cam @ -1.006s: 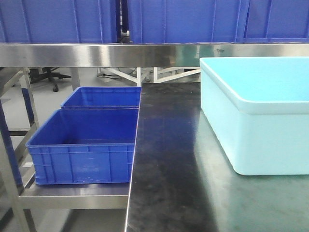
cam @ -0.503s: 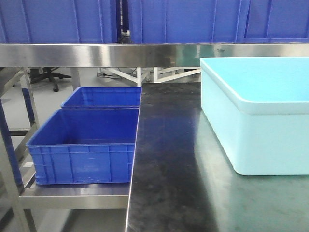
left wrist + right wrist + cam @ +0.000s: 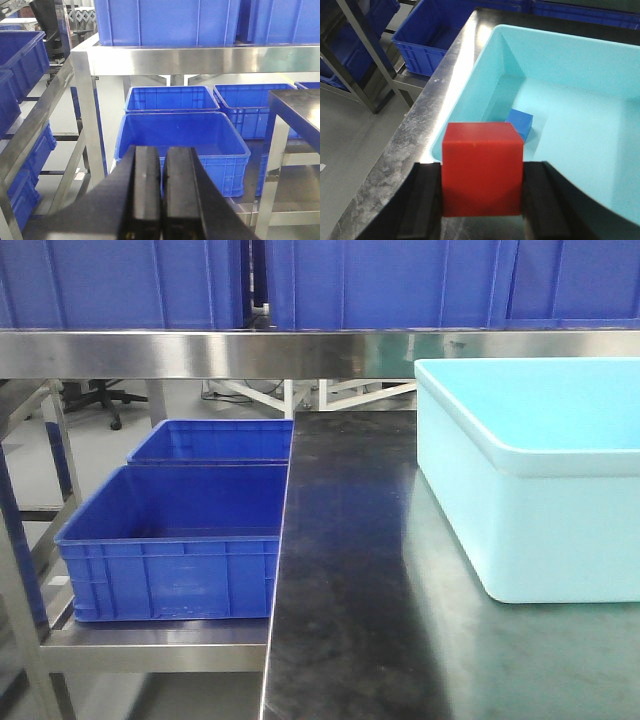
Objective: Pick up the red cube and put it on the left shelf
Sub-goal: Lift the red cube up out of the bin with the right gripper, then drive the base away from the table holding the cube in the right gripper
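In the right wrist view my right gripper point(image 3: 482, 192) is shut on the red cube point(image 3: 482, 170), which sits squarely between its two black fingers, held above the steel table beside the left wall of the light-blue tub point(image 3: 470, 85). In the left wrist view my left gripper point(image 3: 161, 192) is open and empty, its pads a narrow gap apart, pointing at a blue bin point(image 3: 180, 137) on the low left shelf point(image 3: 285, 210). Neither gripper nor the cube shows in the front view.
A small blue cube point(image 3: 520, 122) lies inside the tub. The front view shows the dark steel table point(image 3: 350, 570), the tub point(image 3: 540, 520) at right, two blue bins point(image 3: 175, 540) on the lower left shelf, and an upper steel shelf point(image 3: 200, 352) carrying more blue bins.
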Controlling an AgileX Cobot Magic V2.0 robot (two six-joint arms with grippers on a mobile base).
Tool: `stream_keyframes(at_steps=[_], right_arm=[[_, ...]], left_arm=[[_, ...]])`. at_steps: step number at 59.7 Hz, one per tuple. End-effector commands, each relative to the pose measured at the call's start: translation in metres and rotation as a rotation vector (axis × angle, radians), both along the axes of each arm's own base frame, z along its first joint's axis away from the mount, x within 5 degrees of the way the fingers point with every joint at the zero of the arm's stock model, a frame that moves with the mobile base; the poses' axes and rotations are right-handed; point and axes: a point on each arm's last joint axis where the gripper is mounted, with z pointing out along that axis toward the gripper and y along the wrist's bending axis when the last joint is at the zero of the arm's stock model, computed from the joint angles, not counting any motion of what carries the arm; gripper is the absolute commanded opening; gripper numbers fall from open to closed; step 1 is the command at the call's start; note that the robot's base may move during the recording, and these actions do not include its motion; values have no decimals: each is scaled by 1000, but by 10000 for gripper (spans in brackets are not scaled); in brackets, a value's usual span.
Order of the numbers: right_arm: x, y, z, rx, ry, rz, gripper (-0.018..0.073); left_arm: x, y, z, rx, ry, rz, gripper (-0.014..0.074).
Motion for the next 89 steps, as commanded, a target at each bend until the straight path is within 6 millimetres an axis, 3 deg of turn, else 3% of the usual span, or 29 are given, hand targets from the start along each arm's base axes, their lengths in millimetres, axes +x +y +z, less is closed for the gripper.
stream_keyframes(at_steps=[1,89], right_arm=[[1,0,14,36,-88,-6,54],[1,0,14,36,-88,-6,54]], left_arm=[[0,0,1,-9,-80,-7,102],[0,0,1,-9,-80,-7,102]])
